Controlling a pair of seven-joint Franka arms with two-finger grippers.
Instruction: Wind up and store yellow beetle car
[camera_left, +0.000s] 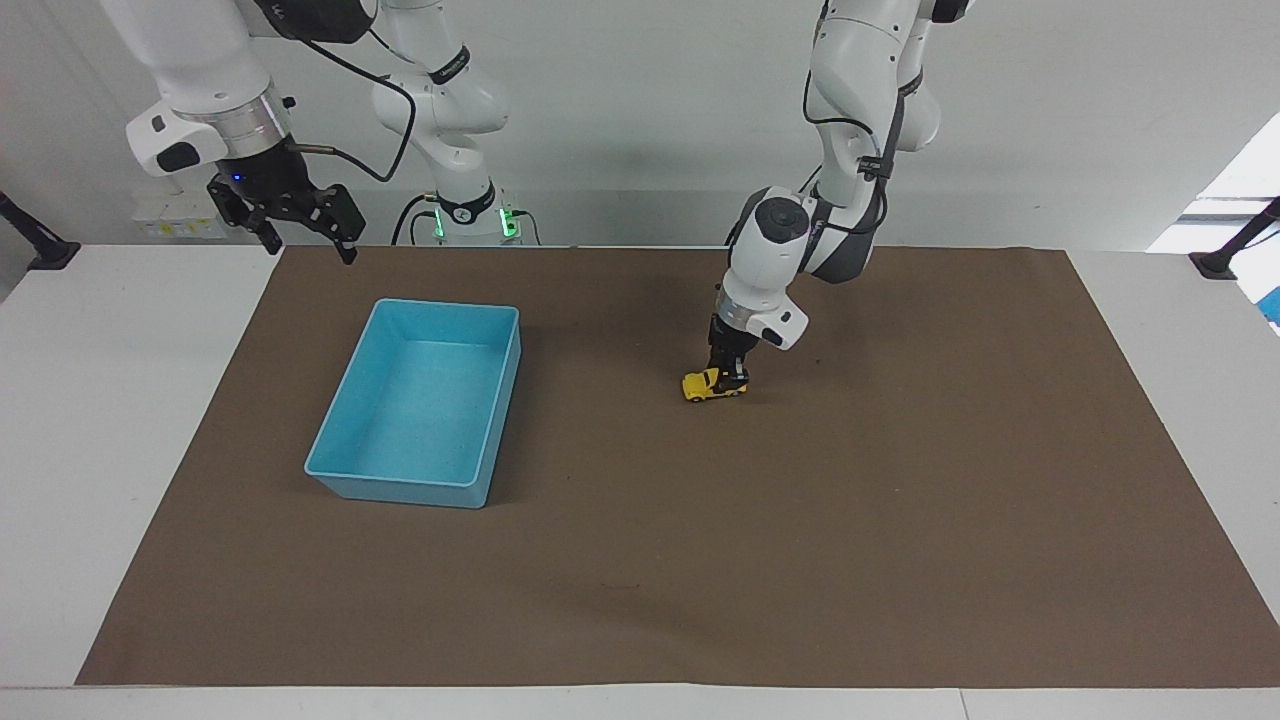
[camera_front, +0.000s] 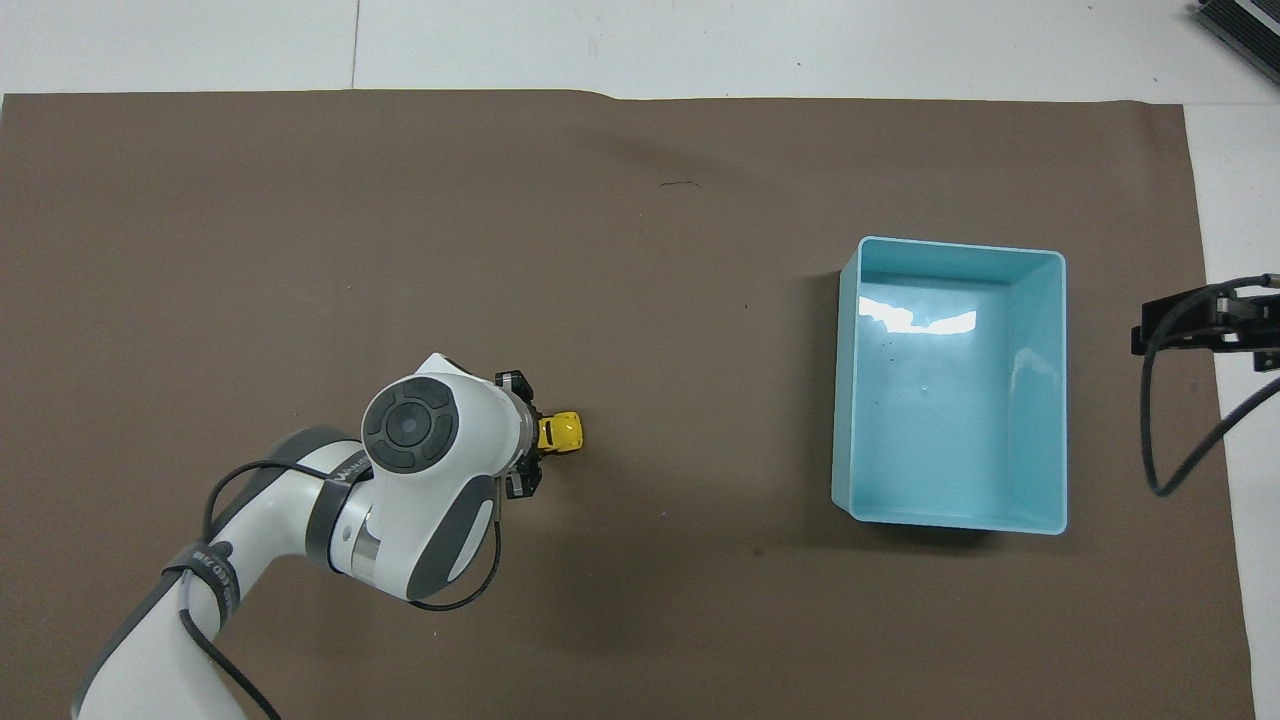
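The yellow beetle car (camera_left: 706, 387) stands on the brown mat (camera_left: 800, 550) near the table's middle, beside the light blue bin (camera_left: 400, 490) toward the left arm's end. My left gripper (camera_left: 733, 380) points down and is shut on the car's rear end. In the overhead view the wrist covers most of the left gripper (camera_front: 527, 447), and only the front of the car (camera_front: 564, 432) shows. My right gripper (camera_left: 300, 225) waits open and empty in the air, over the table's edge at the right arm's end. It shows at the overhead view's edge (camera_front: 1200, 325).
The bin (camera_front: 848, 400) is empty and stands on the mat (camera_front: 400, 200) toward the right arm's end. White table surface surrounds the mat. A cable hangs from the right wrist beside the bin.
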